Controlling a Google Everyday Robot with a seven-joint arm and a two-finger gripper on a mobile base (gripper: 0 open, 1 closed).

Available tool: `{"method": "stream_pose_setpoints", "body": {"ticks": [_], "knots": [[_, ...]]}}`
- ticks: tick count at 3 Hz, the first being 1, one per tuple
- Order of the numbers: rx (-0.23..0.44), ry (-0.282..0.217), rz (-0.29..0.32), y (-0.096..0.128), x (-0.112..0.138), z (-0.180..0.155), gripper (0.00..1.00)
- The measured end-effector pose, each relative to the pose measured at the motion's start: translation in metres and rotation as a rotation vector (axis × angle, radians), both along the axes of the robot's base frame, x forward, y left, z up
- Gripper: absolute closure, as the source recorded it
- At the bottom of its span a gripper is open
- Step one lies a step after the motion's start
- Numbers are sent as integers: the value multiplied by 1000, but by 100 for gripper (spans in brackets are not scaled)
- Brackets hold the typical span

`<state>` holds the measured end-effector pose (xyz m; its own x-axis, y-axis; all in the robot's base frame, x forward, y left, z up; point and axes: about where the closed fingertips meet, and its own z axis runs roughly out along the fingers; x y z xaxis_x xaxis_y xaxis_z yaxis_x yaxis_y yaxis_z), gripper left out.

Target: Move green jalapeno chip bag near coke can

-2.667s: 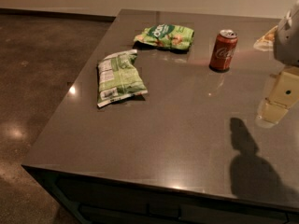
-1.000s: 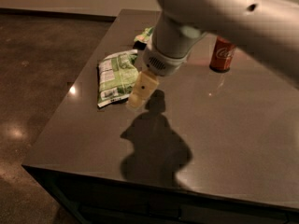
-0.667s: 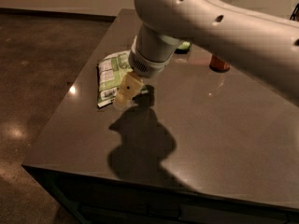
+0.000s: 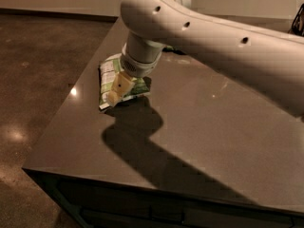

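The green jalapeno chip bag (image 4: 108,75), light green with a white label panel, lies flat near the left edge of the dark table (image 4: 204,127). My gripper (image 4: 117,90) hangs from the big white arm (image 4: 199,27) and sits right over the bag's near end, covering part of it. The coke can is hidden behind the arm.
The table's left edge (image 4: 66,108) runs close beside the bag, with a brown floor (image 4: 33,70) beyond it. The arm's shadow (image 4: 142,141) falls across the table's middle. The arm blocks the far part of the table.
The arm has swung from the right side of the table leftward and down onto the chip bag. The coke can and the other green bag are now hidden behind it.
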<state>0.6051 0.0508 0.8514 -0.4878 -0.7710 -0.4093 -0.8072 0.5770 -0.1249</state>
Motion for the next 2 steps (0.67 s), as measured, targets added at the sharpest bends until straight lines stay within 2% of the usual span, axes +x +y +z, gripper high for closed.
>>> {"method": "stream_pose_setpoints", "body": {"ticks": [1, 2], "knots": [[6, 26, -17, 7, 9, -8, 18], [24, 31, -20, 11, 10, -4, 43]]}}
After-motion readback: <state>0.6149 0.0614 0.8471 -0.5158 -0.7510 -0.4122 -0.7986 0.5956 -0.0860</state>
